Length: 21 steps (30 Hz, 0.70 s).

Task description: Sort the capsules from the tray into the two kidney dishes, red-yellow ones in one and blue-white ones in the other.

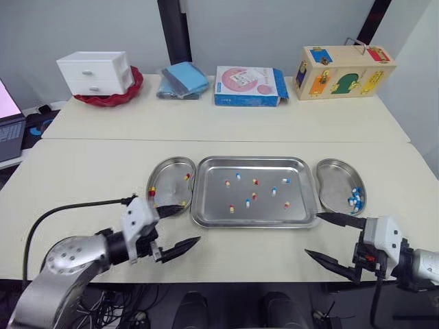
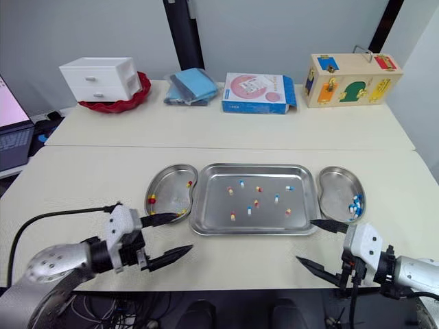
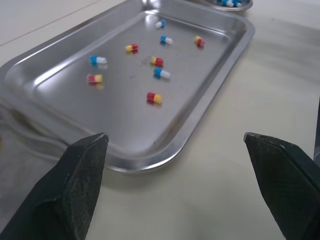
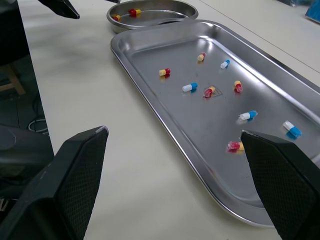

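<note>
Both arms sit low by the tray's (image 1: 296,208) near corners, left gripper (image 1: 191,223) and right gripper (image 1: 312,234) spread wide (nothing held), pointing inward.

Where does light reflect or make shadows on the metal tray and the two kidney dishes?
Left wrist view: bright streaks run along the inner walls of the tray, and faint reflections lie under the capsules. Right wrist view: the table is darker near the left kidney dish. Left eye view: the tray and the right kidney dish look evenly lit, without strong glare.
</note>
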Available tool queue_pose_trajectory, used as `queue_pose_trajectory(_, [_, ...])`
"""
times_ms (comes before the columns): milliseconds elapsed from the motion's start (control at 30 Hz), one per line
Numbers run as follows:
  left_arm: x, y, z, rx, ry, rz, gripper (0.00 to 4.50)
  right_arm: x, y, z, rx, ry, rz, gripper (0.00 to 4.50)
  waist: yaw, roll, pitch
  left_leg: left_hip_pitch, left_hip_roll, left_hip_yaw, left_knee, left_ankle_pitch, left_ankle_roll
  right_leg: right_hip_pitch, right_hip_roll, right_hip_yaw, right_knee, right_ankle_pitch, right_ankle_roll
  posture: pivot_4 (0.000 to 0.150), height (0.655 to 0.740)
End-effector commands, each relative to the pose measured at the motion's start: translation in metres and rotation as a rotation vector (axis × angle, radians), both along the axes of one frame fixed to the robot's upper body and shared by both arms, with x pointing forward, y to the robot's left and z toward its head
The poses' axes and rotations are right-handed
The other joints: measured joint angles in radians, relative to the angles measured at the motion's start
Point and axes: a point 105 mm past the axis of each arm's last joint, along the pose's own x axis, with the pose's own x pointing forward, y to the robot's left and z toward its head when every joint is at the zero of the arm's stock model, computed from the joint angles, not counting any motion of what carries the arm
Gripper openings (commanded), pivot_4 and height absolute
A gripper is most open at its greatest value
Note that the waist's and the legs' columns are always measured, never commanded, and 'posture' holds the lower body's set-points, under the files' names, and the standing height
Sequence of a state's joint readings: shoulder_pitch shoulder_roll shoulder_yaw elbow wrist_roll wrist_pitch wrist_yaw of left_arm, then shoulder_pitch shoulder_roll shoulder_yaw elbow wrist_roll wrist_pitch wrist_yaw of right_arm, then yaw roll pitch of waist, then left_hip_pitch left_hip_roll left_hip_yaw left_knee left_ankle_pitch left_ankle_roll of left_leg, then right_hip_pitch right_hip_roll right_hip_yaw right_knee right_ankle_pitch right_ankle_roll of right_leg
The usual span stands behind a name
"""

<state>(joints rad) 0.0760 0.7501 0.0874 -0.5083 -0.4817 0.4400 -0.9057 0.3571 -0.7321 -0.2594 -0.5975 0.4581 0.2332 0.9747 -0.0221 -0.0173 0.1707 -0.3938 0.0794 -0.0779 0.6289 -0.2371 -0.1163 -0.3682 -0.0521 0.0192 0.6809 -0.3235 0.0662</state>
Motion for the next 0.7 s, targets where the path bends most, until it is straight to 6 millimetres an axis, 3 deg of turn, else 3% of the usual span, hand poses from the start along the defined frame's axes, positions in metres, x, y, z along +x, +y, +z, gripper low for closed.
queue_pose_trajectory(33, [0.017,-0.015,0.003,0.004,-0.017,-0.062,4.5,0.0,0.011,0.011,0.03,-0.028,0.008,4.44,0.001,0.0,0.0,0.0,0.0,0.0,0.0,0.0,0.0,0.0,0.0,0.0,0.0,0.0,0.0,0.15,0.7078])
queue_pose_trajectory(167, [0.04,-0.029,0.005,0.025,-0.041,-0.121,3.63,0.0,0.017,0.011,0.046,-0.022,-0.004,4.5,0.0,0.0,0.0,0.0,0.0,0.0,0.0,0.0,0.0,0.0,0.0,0.0,0.001,0.0,0.0,0.15,0.7078])
queue_pose_trajectory(233, [0.049,-0.038,0.004,0.05,-0.023,-0.161,2.97,0.0,0.019,0.011,0.052,-0.022,-0.013,4.5,0.001,0.0,0.0,0.0,0.0,0.0,0.0,0.0,0.0,0.0,0.0,0.0,0.001,0.0,0.0,0.15,0.7078])
queue_pose_trajectory(433, [0.068,-0.056,-0.001,0.112,-0.013,-0.233,2.97,-0.001,0.025,0.011,0.064,-0.017,-0.031,4.5,-0.002,0.0,0.0,-0.001,0.0,0.0,0.0,0.0,0.0,0.0,0.0,0.0,0.001,0.0,0.0,0.15,0.7078])
queue_pose_trajectory(700, [0.08,-0.065,-0.011,0.19,0.001,-0.262,2.97,-0.002,0.03,0.011,0.071,-0.014,-0.04,4.5,-0.003,0.0,0.0,-0.001,0.0,0.0,0.001,0.0,0.0,0.0,0.0,0.0,0.001,0.0,0.0,0.15,0.7078])
